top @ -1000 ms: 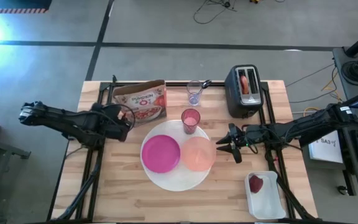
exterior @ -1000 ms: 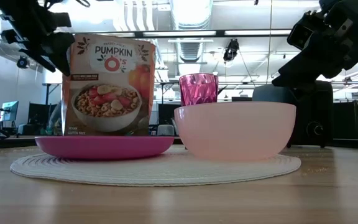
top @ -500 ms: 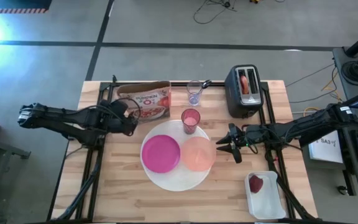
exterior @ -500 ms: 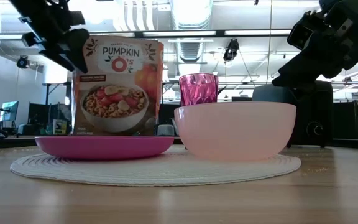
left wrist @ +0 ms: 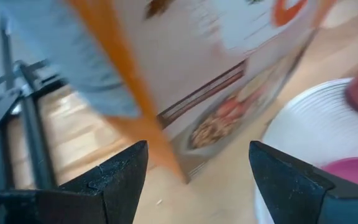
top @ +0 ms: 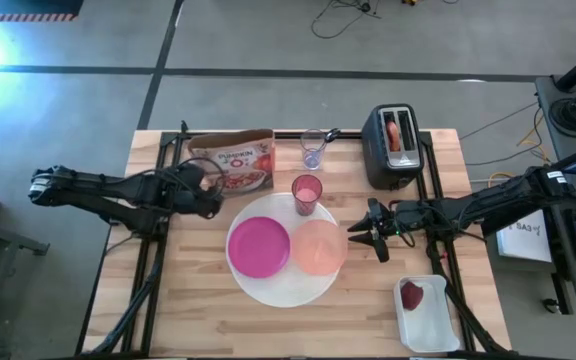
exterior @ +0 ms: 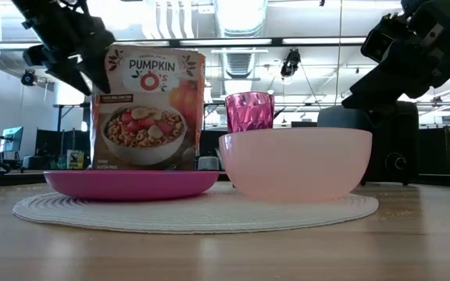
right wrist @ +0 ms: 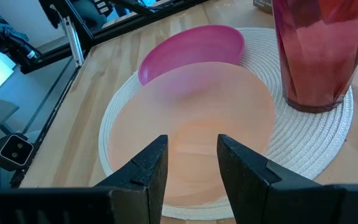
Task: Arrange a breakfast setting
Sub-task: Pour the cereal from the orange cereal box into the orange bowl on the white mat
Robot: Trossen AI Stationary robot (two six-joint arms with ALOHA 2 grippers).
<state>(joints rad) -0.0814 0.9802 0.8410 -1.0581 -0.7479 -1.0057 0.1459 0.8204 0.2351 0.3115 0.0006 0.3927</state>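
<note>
A large white round plate (top: pixel 278 290) carries a smaller magenta plate (top: pixel 259 247) and a translucent peach bowl (top: pixel 319 247). A pink tumbler (top: pixel 307 193) stands on its far rim. A cereal box (top: pixel 233 162) stands upright behind the plate. My left gripper (left wrist: pixel 197 149) is open at the box's left upper edge (exterior: pixel 100 58), fingers spread wide and apart from the box. My right gripper (right wrist: pixel 192 180) is open just right of the bowl (right wrist: pixel 191 130), touching nothing. A clear glass (top: pixel 313 150) stands at the far edge. A bagel (top: pixel 395 132) sits in the toaster.
A black toaster (top: pixel 396 150) stands at the far right. A white tray (top: pixel 430 320) at the near right holds a dark-red fruit (top: pixel 411 294). Bare wood lies at the near left of the table (top: pixel 168 300). The spoon cannot be made out.
The cereal box has tipped from a slant to upright and shifted a little toward the table's right edge. My left gripper went with it toward the far right, then drew slightly back from the box's upper left corner.
</note>
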